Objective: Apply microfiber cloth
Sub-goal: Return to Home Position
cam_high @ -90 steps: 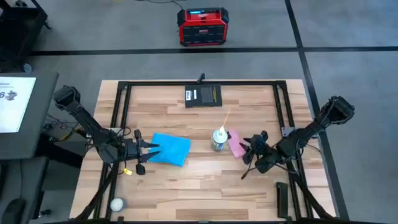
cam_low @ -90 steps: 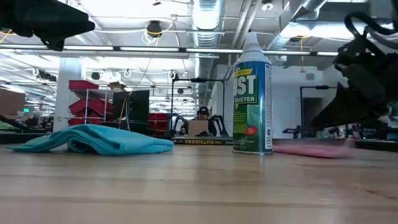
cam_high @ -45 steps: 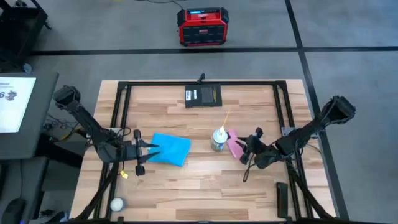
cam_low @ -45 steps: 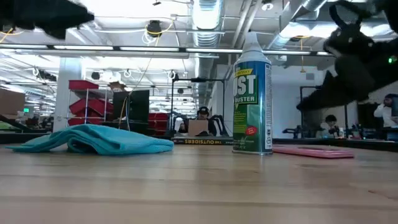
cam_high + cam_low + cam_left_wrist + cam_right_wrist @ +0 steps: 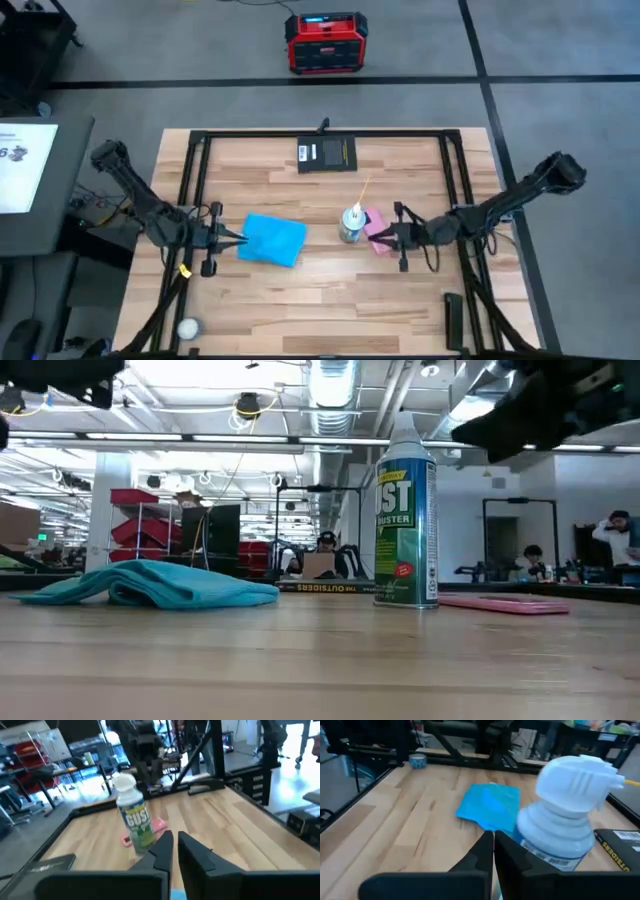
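The bright sky-blue microfiber cloth (image 5: pixel 272 241) is lying loose on the pale wooden desk (image 5: pixel 300 300), left of the green spray can (image 5: pixel 350 226), with its long side running toward that can. The left claw (image 5: pixel 238 238), the nearer one, is hovering raised at the cloth's outer edge, fingers together and gripping nothing. The right claw (image 5: pixel 388 237) is hanging beyond the can, likewise closed and empty.

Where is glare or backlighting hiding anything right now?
Low view: ceiling lights silhouette the right arm; the sky-blue soft microfiber cloth and green-and-white spray can show clearly. Left wrist view: bright glare beyond the wooden table. High view: evenly lit.
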`<state>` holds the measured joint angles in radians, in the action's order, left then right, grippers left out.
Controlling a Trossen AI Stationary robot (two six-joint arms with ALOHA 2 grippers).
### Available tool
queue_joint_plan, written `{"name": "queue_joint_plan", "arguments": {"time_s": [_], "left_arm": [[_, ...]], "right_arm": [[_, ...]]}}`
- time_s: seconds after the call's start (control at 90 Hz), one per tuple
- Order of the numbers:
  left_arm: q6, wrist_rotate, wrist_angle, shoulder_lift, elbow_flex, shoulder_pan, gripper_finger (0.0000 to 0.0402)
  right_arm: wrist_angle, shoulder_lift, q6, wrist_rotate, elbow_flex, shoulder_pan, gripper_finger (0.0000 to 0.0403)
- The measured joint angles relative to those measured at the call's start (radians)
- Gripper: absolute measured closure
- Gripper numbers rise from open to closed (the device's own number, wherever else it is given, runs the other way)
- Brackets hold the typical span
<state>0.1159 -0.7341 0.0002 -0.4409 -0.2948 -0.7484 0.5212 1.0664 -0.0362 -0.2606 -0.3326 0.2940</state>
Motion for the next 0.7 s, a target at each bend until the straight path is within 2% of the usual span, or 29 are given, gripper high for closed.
{"name": "queue_joint_plan", "arguments": {"time_s": [0.122, 0.289, 0.422, 0.511, 0.7], "left_arm": [[0.020, 0.062, -0.046, 0.030, 0.004, 0.073, 0.0398], [0.049, 0.175, -0.103, 0.035, 0.004, 0.209, 0.0401], [0.087, 0.274, -0.123, 0.035, 0.005, 0.336, 0.0401], [0.124, 0.380, -0.104, 0.035, 0.005, 0.423, 0.0401], [0.196, 0.590, -0.030, -0.004, 0.005, 0.606, 0.0402]], "right_arm": [[0.070, 0.001, -0.014, 0.197, 0.020, -0.148, 0.0403], [0.122, 0.002, -0.040, 0.384, 0.022, -0.313, 0.0403], [0.133, 0.002, -0.048, 0.475, 0.022, -0.416, 0.0403], [0.166, 0.022, -0.053, 0.507, 0.022, -0.461, 0.0403], [0.385, 0.212, -0.060, 0.587, 0.011, -0.501, 0.0403]]}}
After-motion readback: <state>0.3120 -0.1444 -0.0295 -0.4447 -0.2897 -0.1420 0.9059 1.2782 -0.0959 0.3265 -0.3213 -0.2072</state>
